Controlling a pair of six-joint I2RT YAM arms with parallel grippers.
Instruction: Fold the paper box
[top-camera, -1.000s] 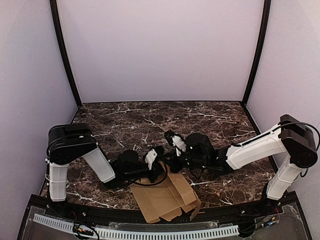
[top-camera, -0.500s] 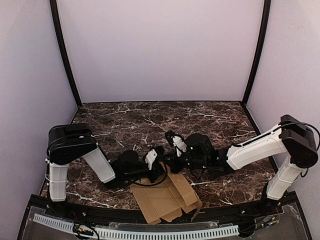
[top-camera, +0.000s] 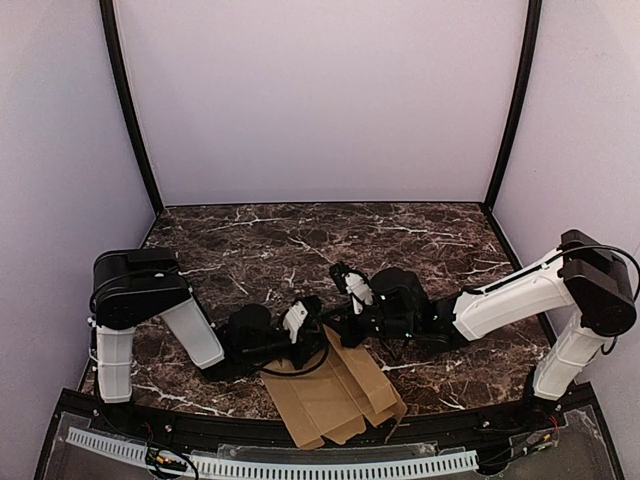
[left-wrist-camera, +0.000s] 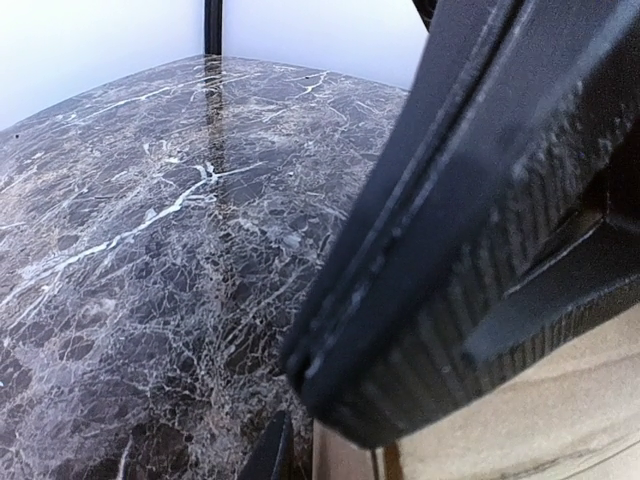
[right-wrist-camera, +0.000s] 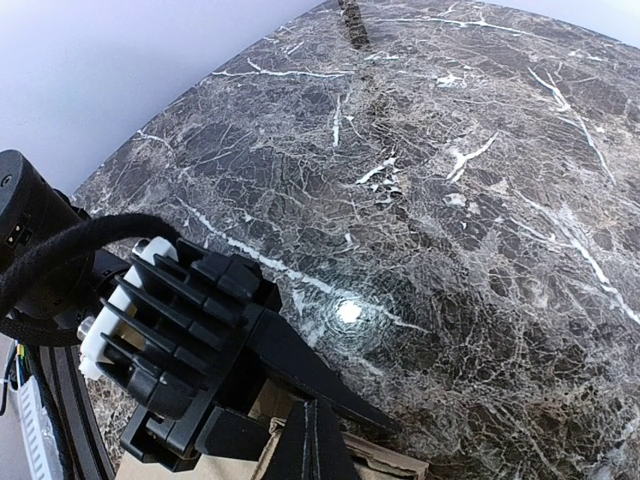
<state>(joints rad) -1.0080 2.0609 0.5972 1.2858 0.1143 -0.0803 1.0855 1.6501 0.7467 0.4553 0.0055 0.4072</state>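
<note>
The paper box (top-camera: 335, 395) is a flat brown cardboard blank lying at the table's near edge, partly over the front rail. Both grippers meet at its far edge. My left gripper (top-camera: 314, 334) lies low beside that edge with its jaws a little apart. One of its fingertips (left-wrist-camera: 274, 452) shows next to the cardboard (left-wrist-camera: 560, 420). My right gripper (right-wrist-camera: 316, 430) is shut, its two fingers pressed together, with the tips at the box's far edge (right-wrist-camera: 400, 468). From above, the right gripper (top-camera: 338, 322) sits just right of the left one. What the right fingertips touch is hidden.
The dark marble table (top-camera: 300, 250) runs back to purple walls with black corner posts (top-camera: 130, 120). A black rail with a white perforated strip (top-camera: 270, 465) lines the front. The left arm's black wrist and cable (right-wrist-camera: 120, 300) crowd the right gripper.
The left wrist has drawn back a little to the left and its jaws have parted slightly. The box's right part has shifted slightly. The right arm has stayed put.
</note>
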